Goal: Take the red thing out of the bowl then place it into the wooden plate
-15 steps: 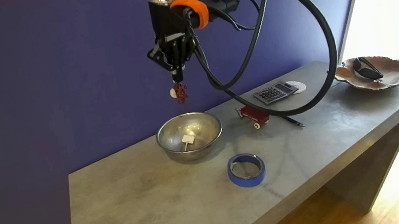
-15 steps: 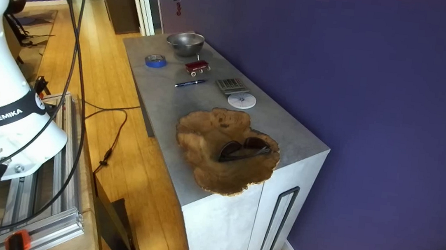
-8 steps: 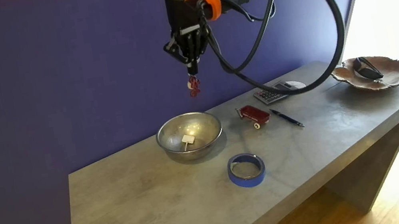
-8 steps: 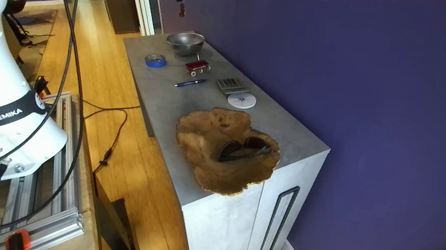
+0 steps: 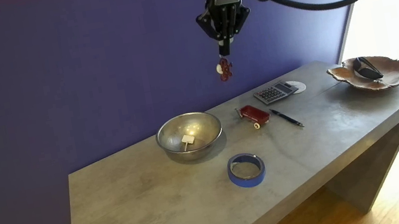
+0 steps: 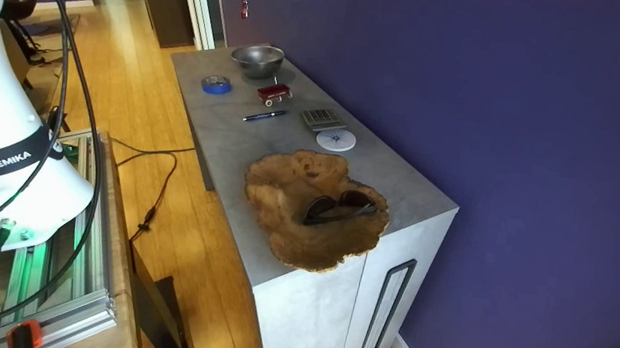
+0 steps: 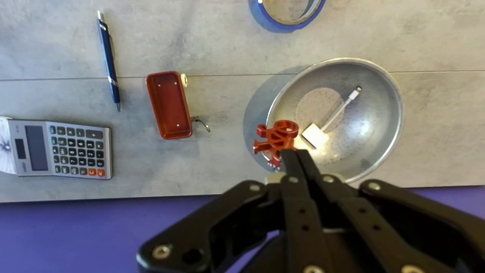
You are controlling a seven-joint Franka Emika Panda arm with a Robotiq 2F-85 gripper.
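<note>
The red thing point(image 5: 225, 69), a small openwork figure with a pale round part, hangs below my gripper point(image 5: 225, 53). In the wrist view the gripper point(image 7: 294, 152) is shut with the red thing point(image 7: 279, 133) at its fingertips. It is held high above the table, in the air. It also shows small in an exterior view point(image 6: 245, 9). The silver metal bowl point(image 5: 194, 154) stands on the table, lower and left of the gripper in that view. A white adapter with a short cable point(image 7: 315, 135) lies in it. The brown wooden plate point(image 6: 330, 251) is at the table's far end from the bowl.
Dark sunglasses point(image 6: 335, 208) lie in the wooden plate. Between bowl and plate are a red toy wagon point(image 5: 255, 115), a blue pen point(image 5: 286, 118), a grey calculator point(image 5: 276, 92) and a white disc point(image 6: 336, 140). A blue tape ring point(image 5: 248, 180) sits near the bowl. A purple wall point(image 5: 97, 84) runs behind.
My gripper has moved right and a little up in an exterior view, carrying the red thing away from above the bowl towards the wooden plate's side. The table objects have not moved.
</note>
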